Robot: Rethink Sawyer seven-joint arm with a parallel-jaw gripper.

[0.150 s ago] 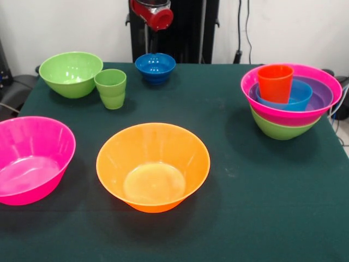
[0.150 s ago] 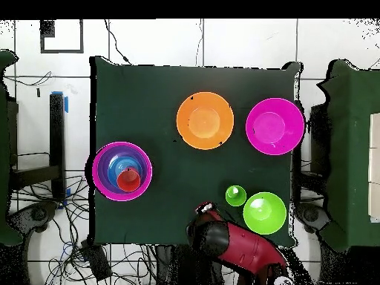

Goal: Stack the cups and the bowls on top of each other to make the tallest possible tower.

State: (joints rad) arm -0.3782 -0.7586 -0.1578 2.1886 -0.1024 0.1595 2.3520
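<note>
Front view, left to right: I see an empty pink bowl (image 1: 31, 160), a green bowl (image 1: 71, 73) beside an upright green cup (image 1: 110, 88), an empty orange bowl (image 1: 153, 165), a blue bowl (image 1: 155, 67), then the tower (image 1: 291, 101) with an orange-red cup (image 1: 275, 83) upright inside. I cannot tell the gripper's state.

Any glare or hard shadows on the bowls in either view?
Front view: soft sheen inside the orange bowl and the loose pink bowl, small white glints in the blue bowl; shadows on the table are soft, clearest beside the tower. Overhead view: lighting looks flat, bowl colours even apart from a bright glare patch in the green bowl, hardly any shadow; the arm covers the table's edge near the green cup.
</note>
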